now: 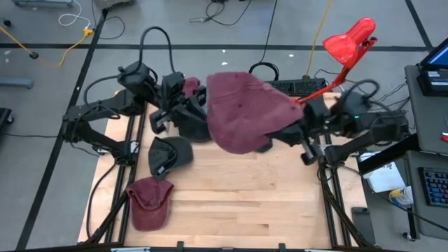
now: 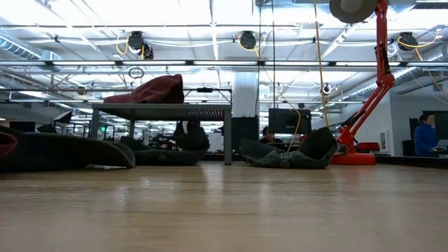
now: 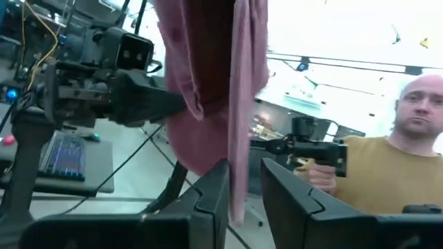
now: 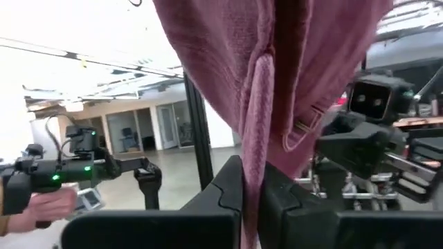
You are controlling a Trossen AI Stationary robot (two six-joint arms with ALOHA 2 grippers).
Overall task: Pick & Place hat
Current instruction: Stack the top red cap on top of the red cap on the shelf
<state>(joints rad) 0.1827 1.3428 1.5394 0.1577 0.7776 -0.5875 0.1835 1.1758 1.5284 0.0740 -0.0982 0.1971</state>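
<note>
Overhead, the maroon hat [image 1: 241, 112] hangs above the tabletop [image 1: 245, 203], hiding the right fingertip set. The wrist views show the left end effector [image 3: 243, 187] opening around one fabric edge and the right end effector [image 4: 253, 181] clenched on another. A black hat [image 1: 170, 155] and red hat [image 1: 149, 203] lie below.

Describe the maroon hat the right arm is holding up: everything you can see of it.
The maroon hat is a soft cloth cap, faded dark red, with a small top button and stitched seams. It is held above the table's middle, crown up, spread wide between the arms. The left gripper is opening around one hanging edge of it; the right gripper is shut on a folded, seamed edge at the other side. Its fabric hangs slack in both wrist views. It touches nothing else.
</note>
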